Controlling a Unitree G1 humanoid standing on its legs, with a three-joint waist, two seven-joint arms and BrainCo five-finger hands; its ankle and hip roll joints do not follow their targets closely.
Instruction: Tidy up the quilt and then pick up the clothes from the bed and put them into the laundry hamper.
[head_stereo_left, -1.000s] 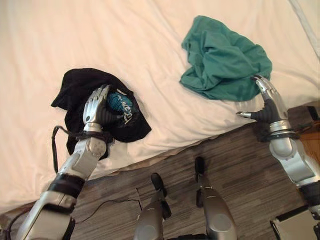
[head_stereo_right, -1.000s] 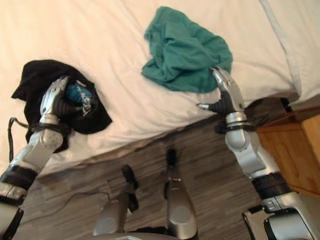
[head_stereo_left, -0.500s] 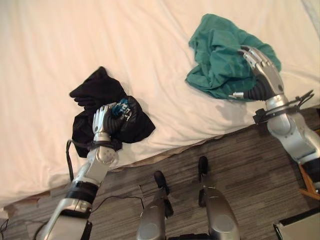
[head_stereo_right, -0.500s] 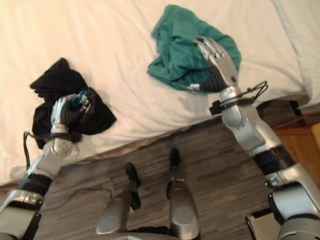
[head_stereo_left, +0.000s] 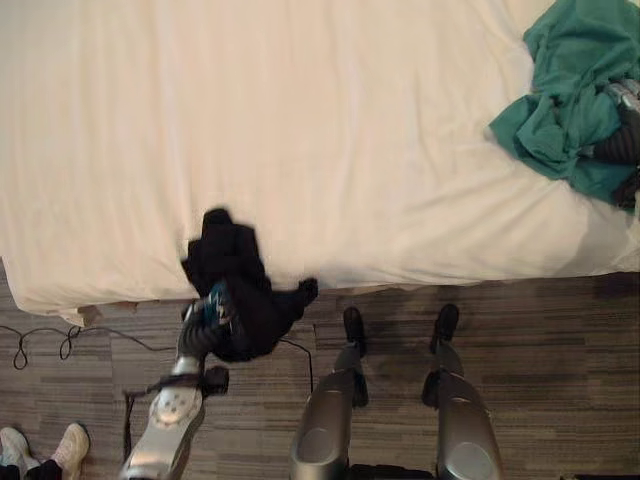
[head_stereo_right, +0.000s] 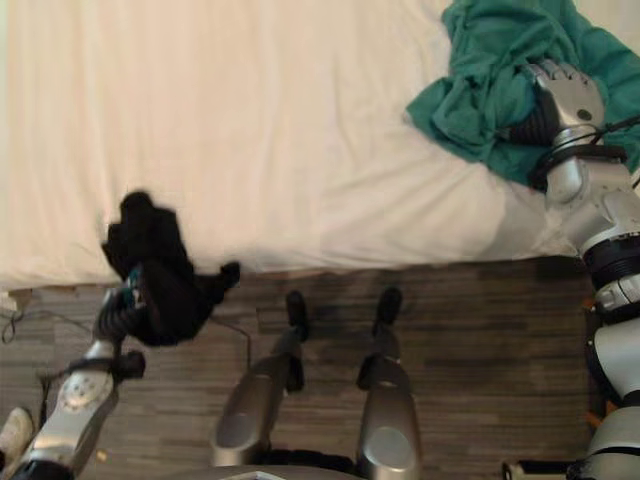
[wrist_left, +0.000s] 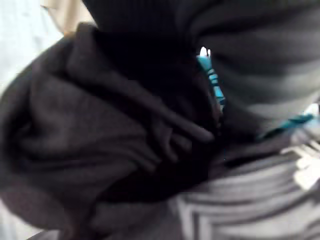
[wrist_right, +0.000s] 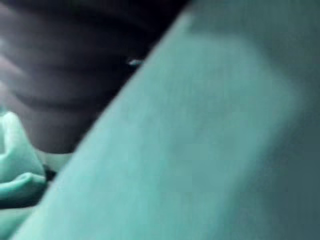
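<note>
A black garment (head_stereo_left: 240, 290) with a teal print hangs bunched from my left hand (head_stereo_left: 200, 328), which is shut on it just off the bed's near edge, above the floor. In the left wrist view the black cloth (wrist_left: 115, 130) lies in dark folds right against the hand. A green garment (head_stereo_right: 490, 80) lies crumpled on the cream quilt (head_stereo_left: 300, 130) at the far right. My right hand (head_stereo_right: 562, 98) rests on top of it with its fingers still nearly open on the cloth. Green fabric (wrist_right: 200, 150) is pressed close in the right wrist view.
The quilt lies fairly smooth across the bed, its near edge (head_stereo_left: 400, 275) running along the dark wood-plank floor (head_stereo_left: 560, 350). A person's white shoes (head_stereo_left: 40, 450) stand at the lower left corner.
The camera has swung left. My left hand has pulled the black garment off the bed's edge towards me. My right hand stays on the green garment, fingers only starting to close on it.
</note>
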